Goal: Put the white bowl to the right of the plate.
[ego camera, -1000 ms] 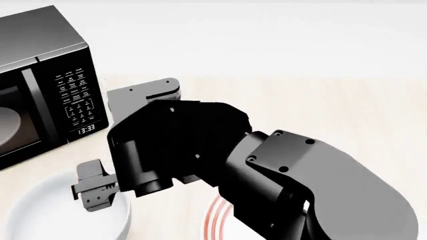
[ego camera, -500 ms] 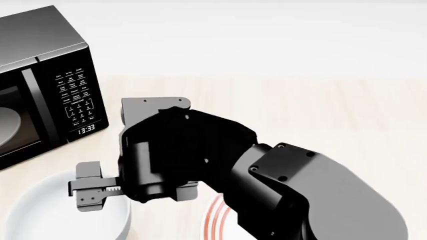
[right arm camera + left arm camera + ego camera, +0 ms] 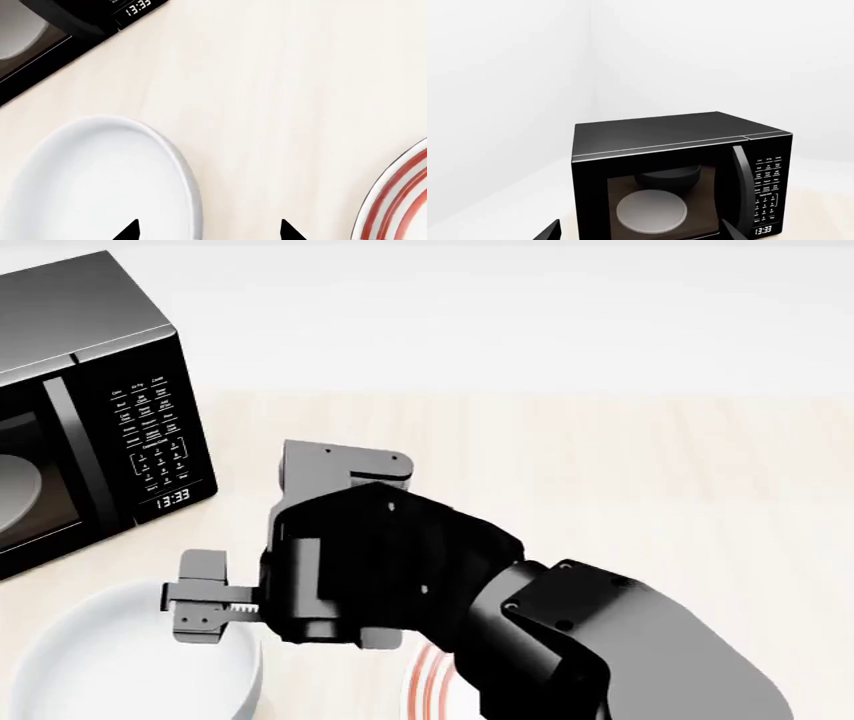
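Observation:
The white bowl (image 3: pixel 120 672) sits on the table at the lower left of the head view. It also shows in the right wrist view (image 3: pixel 93 185). The plate (image 3: pixel 430 680) with red rings lies to its right, mostly hidden under my right arm; its edge shows in the right wrist view (image 3: pixel 400 200). My right gripper (image 3: pixel 200 612) is open over the bowl's right rim. In the right wrist view (image 3: pixel 209 231), one fingertip is over the bowl's inside and one is outside the rim. My left gripper (image 3: pixel 639 234) is open, empty and facing the microwave.
A black microwave (image 3: pixel 94 410) stands at the back left of the light wooden table (image 3: pixel 641 490). Through its door (image 3: pixel 660 200) I see a grey dish (image 3: pixel 650 211) and a dark bowl (image 3: pixel 668 177). My right arm (image 3: pixel 561 640) covers the lower middle of the head view.
My right arm's wrist has shifted right and lower in the head view. Its gripper stays over the bowl's right rim. The bowl and plate have not moved.

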Robot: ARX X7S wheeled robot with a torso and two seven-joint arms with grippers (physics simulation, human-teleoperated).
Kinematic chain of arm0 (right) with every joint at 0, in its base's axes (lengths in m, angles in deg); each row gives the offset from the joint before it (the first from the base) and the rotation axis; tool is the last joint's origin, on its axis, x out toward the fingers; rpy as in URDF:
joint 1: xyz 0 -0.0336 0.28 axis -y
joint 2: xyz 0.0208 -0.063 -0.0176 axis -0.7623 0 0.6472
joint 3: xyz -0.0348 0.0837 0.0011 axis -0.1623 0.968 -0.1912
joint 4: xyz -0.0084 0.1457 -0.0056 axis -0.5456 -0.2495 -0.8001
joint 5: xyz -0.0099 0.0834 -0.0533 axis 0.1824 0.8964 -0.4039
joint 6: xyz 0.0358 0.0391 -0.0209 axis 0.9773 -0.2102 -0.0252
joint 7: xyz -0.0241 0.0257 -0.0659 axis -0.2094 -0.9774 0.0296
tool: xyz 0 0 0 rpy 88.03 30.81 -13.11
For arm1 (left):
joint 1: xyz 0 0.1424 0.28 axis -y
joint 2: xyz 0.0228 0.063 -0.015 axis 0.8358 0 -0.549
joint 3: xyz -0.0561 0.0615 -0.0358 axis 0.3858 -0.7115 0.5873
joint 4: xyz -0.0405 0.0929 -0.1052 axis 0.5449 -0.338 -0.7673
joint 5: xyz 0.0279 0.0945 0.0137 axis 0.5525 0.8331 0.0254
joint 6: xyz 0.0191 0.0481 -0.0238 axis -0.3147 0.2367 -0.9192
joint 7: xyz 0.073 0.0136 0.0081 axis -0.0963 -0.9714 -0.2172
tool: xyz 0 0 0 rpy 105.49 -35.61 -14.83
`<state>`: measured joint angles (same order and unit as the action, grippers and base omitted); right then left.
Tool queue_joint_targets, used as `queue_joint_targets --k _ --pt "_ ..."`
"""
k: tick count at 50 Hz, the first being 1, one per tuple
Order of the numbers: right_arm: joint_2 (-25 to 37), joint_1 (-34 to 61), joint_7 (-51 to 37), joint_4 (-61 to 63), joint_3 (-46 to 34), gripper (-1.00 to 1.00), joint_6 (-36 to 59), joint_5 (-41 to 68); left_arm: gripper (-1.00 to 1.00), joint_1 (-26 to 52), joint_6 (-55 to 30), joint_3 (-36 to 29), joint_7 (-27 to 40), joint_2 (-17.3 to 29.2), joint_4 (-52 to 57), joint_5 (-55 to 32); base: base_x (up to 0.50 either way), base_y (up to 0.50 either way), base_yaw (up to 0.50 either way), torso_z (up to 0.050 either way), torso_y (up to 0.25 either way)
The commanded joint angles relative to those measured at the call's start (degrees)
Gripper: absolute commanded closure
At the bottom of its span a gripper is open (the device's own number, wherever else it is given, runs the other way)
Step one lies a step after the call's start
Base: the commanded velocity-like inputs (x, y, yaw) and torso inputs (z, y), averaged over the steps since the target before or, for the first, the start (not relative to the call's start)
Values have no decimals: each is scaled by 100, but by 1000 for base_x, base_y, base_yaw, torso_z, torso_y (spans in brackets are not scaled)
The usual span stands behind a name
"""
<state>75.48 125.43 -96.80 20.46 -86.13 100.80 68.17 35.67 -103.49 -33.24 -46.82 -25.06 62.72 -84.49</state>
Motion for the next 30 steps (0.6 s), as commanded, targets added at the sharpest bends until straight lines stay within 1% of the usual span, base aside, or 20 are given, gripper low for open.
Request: queue_joint_targets --k 1,10,16,30 --pt "-1 -171 -148 89 11 -100 -204 -386 -100 -37 23 18 2 8 49 -31 0 0 0 0 0" --pt "-1 -242 -208 324 23 -100 -155 -698 -100 -56 32 18 7 14 69 -55 0 0 0 0 0" --pt "-1 -245 -52 424 36 -100 -92 -845 -100 -59 37 5 18 20 76 -59 0 0 0 0 0" --pt "-1 -257 276 585 48 -100 -196 -723 -100 -109 52 27 33 26 139 -94 0 0 0 0 0"
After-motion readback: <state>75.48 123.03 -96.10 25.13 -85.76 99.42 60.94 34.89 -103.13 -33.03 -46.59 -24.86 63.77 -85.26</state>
